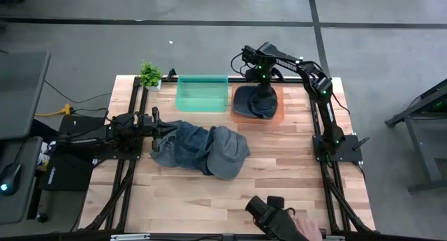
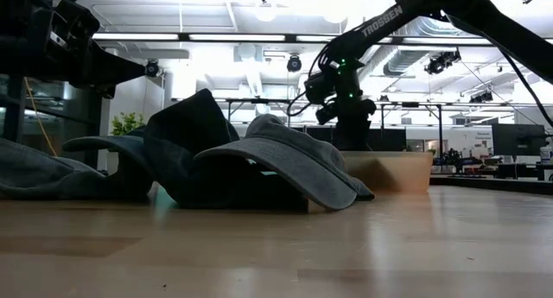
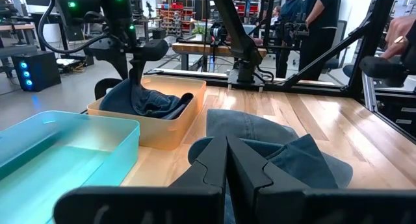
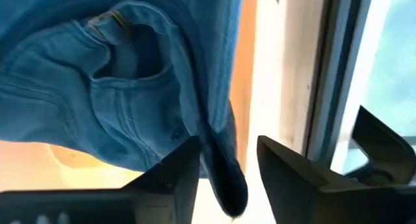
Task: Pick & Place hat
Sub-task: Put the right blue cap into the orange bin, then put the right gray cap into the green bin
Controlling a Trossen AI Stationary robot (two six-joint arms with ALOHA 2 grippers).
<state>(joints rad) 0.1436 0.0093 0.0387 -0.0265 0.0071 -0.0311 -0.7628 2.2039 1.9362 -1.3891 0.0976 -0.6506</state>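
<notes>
A pile of blue denim caps (image 1: 202,150) lies mid-table, seen brims down in the low view (image 2: 285,160). My left gripper (image 1: 170,131) is shut, level at the pile's left edge; in its wrist view (image 3: 227,152) the caps (image 3: 273,143) lie just beyond its tips. One more denim cap (image 1: 257,101) sits in the orange bin (image 1: 278,115). My right gripper (image 4: 227,165) points down into that bin, open, with a fold of the cap's edge (image 4: 218,152) between its fingers. My right gripper comes from above, pointing down, its fingers on either side of a fold at the cap's edge (image 4: 214,139). The cloth lies against one finger (image 4: 185,165) and stands apart from the other. The cap rests in the orange bin (image 3: 169,130).
A teal bin (image 1: 202,93) stands left of the orange bin at the far edge, and a small potted plant (image 1: 150,75) is at the far left corner. Bare wood lies at the near side and right. A dark device and a hand (image 1: 300,227) show at the near edge. People stand beyond the table (image 3: 318,23).
</notes>
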